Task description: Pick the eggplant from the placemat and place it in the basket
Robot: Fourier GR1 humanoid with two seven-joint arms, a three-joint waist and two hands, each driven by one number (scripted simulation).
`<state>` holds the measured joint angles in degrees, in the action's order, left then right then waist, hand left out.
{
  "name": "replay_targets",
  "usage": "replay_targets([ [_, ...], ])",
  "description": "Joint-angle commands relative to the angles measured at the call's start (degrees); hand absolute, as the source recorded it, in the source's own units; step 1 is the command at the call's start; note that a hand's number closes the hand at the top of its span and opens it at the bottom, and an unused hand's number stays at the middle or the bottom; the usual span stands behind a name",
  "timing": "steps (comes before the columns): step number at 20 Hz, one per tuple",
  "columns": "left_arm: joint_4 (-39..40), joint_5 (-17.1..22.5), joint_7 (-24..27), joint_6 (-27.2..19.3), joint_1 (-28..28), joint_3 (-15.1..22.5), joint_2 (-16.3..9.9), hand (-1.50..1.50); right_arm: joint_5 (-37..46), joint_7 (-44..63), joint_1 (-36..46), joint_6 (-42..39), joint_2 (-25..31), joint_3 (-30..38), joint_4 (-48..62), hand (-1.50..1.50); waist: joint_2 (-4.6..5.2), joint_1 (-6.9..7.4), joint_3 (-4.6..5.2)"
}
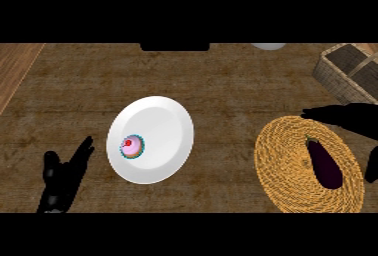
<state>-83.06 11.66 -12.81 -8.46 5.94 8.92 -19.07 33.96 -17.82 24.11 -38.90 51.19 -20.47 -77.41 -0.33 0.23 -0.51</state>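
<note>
A dark purple eggplant [324, 163] lies lengthwise on the round woven yellow placemat [289, 165] at the lower right. My right hand [350, 118] hovers open just beyond the placemat's far right edge, fingers stretched toward the left, above and apart from the eggplant. The wicker basket [334, 75] stands at the upper right corner, partly cut off by the view's edge. My left hand [65, 176] rests open at the lower left, fingers up.
A white plate [159, 125] with a small pink cupcake [132, 146] lies in the middle of the wooden counter. A pale round object [269, 46] shows at the far edge, and a lighter wood strip runs along the far left.
</note>
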Motion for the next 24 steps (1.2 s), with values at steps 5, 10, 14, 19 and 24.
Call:
replay_targets([
  [5, 4.98, -0.22, 1.65, 2.23, 2.38, -1.08, 1.69, 0.0, 6.12, -4.71, -0.79, 3.13, -2.3, 1.19, 4.93, -1.5, 0.41, 0.17, 0.51],
  [10, 5.53, -2.85, 0.22, -0.22, -0.71, -0.43, 4.42, 0.0, 8.74, -6.2, 1.46, 3.98, -6.08, 2.08, 9.04, -1.5, 0.47, 0.19, 0.52],
  [14, 4.75, -2.06, 1.36, 3.43, 2.14, -0.83, 3.04, 0.0, 11.17, -6.12, 0.42, 6.08, -9.28, 1.35, 10.16, -1.5, 0.47, 0.34, 0.52],
  [19, 3.27, -2.81, -0.44, 2.67, 2.54, -1.64, 3.14, 0.0, 15.27, -2.92, -4.45, 6.46, -9.58, -0.32, 6.68, -1.5, 0.26, -0.39, 0.54],
  [24, 1.55, -2.33, -0.3, 3.92, 3.54, -3.46, 2.54, 0.0, 20.2, -5.65, -0.75, 8.19, -11.12, -0.76, 14.56, -1.5, 0.4, 0.37, 0.5],
])
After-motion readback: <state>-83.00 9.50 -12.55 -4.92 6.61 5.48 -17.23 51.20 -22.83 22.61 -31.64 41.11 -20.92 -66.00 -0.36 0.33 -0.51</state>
